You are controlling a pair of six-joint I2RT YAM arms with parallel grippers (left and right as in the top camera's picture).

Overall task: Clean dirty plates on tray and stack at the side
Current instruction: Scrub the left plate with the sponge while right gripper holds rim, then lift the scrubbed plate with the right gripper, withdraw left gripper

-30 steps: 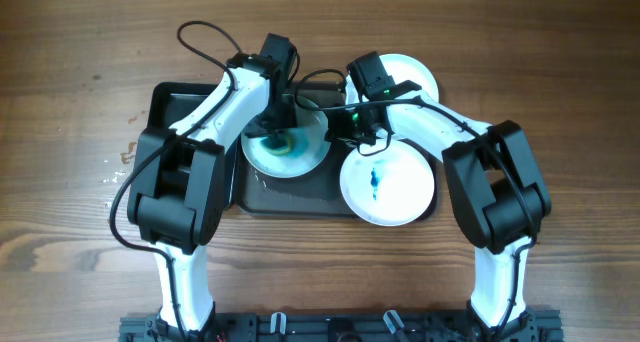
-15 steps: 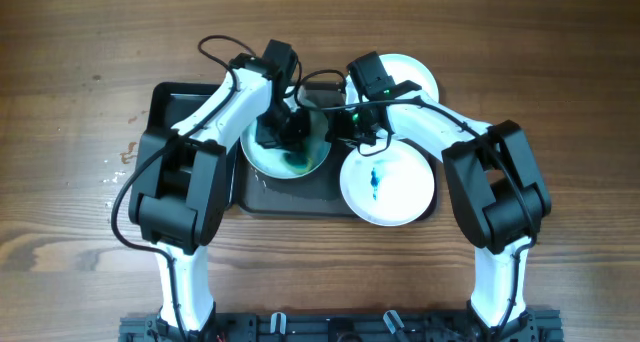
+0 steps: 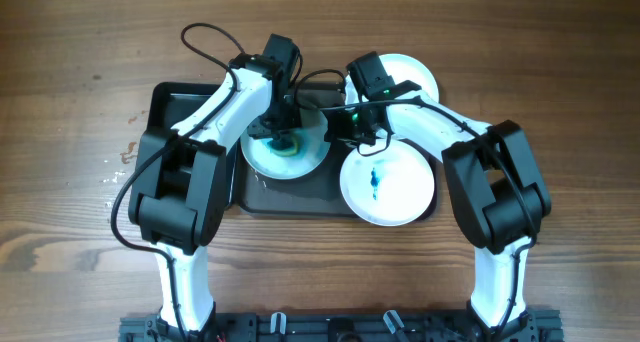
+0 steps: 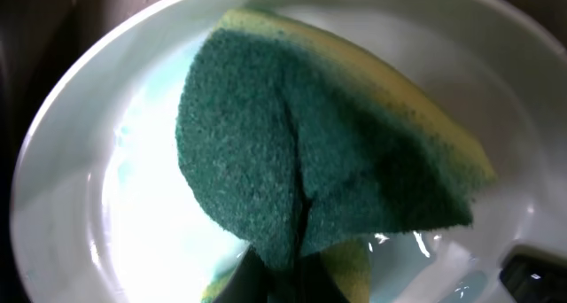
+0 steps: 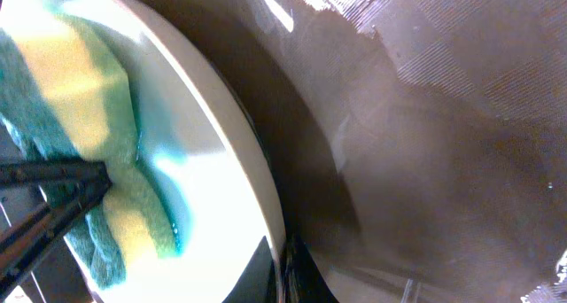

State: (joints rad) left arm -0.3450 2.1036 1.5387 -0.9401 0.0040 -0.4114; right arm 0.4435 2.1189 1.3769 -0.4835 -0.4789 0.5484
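The tray (image 3: 185, 107) lies with its long axis running left to right across the counter (image 3: 70, 182). At the tray's centre sits the middle plate (image 3: 262, 160), filmed with pale blue water. The left arm reaches forward over the tray's left half, wrist bent down. The left gripper (image 3: 276, 130) is clamped on a folded green-and-yellow sponge (image 4: 310, 161), which it presses down into that plate. The right arm comes in from the tray's right end, and the right gripper (image 3: 340, 134) is pinched on the middle plate's right rim. A second plate (image 3: 400, 197) with a blue streak (image 3: 375, 180) rests on the tray's near right corner. A third plate (image 3: 415, 74) overlaps the far right corner, partly hidden by the right arm.
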